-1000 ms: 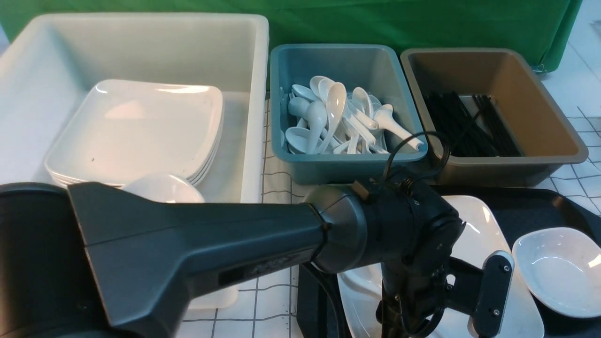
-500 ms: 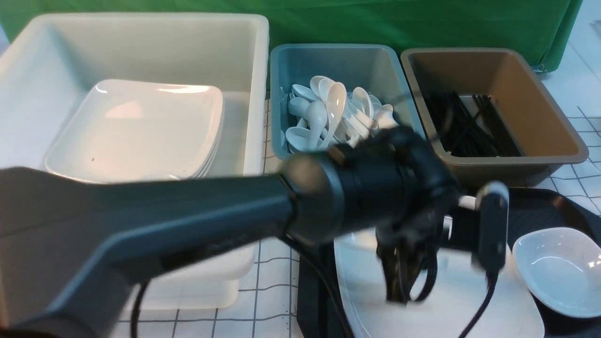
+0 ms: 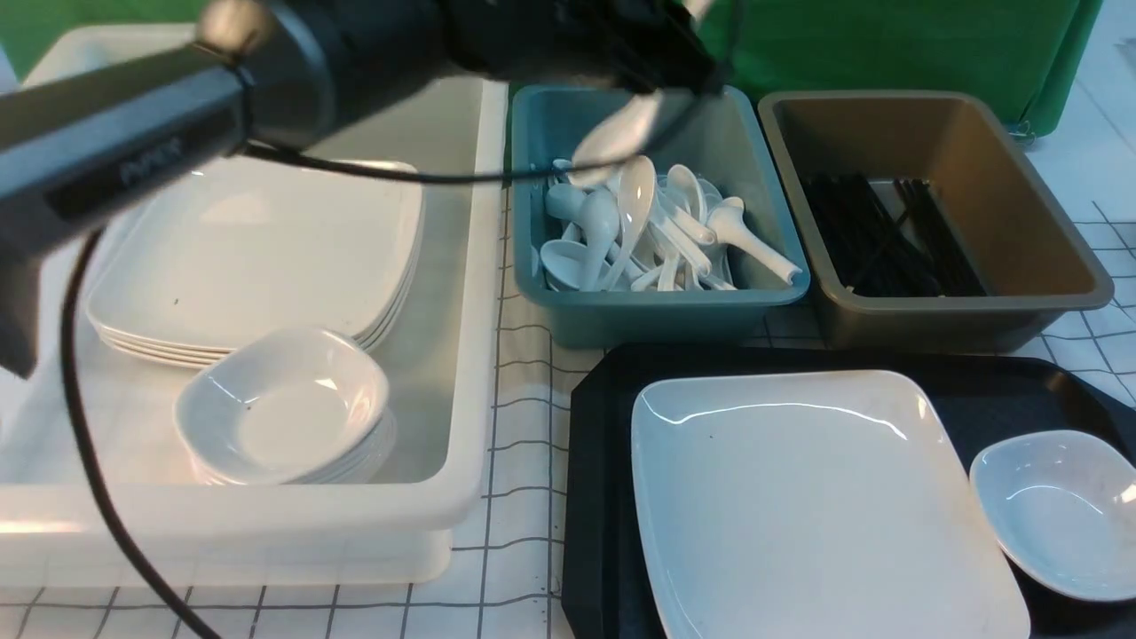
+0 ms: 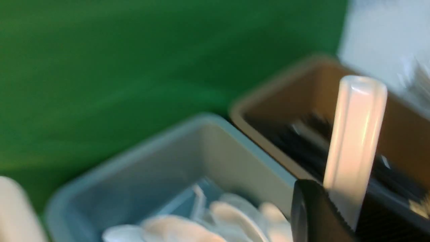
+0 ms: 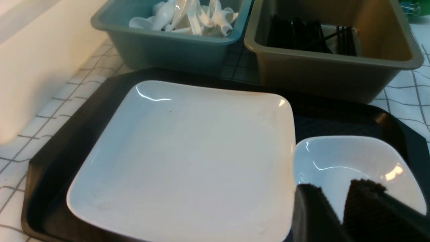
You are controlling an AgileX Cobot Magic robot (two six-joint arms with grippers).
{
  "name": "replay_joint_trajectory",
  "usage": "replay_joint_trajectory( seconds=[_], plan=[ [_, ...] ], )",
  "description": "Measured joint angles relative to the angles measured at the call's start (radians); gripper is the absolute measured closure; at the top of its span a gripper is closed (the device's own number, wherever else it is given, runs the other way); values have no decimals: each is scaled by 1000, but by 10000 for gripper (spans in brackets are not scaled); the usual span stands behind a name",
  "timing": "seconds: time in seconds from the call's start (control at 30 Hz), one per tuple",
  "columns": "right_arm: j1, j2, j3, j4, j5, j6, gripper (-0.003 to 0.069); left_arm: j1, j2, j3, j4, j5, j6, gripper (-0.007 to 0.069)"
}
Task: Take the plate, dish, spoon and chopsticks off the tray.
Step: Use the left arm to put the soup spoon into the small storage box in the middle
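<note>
White and blurred, the spoon (image 3: 621, 133) hangs from your left gripper (image 3: 666, 71) above the teal tub (image 3: 657, 319) in the front view, while the plate (image 3: 825, 506) lies toward the tray's (image 3: 599, 426) left edge and the dish (image 3: 1056, 515) by its right edge (rims just beside each other). From the left wrist, one dark finger (image 4: 312, 215) presses the spoon's handle, the grip closed on it. From the right wrist, your right gripper (image 5: 336, 193) waits back from the dish, fingers slightly apart, holding nothing.
</note>
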Motion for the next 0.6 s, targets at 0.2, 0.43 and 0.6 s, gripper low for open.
replay_joint_trajectory(
  seconds=[0.2, 0.43, 0.6],
  plan=[
    [0, 0, 0, 0, 0, 0, 438, 30, 9, 0, 14, -139, 0, 522],
    [0, 0, 0, 0, 0, 0, 433, 30, 87, -1, 19, -293, -8, 310],
    [0, 0, 0, 0, 0, 0, 429, 30, 111, -1, 17, -216, -97, 174]
  ],
)
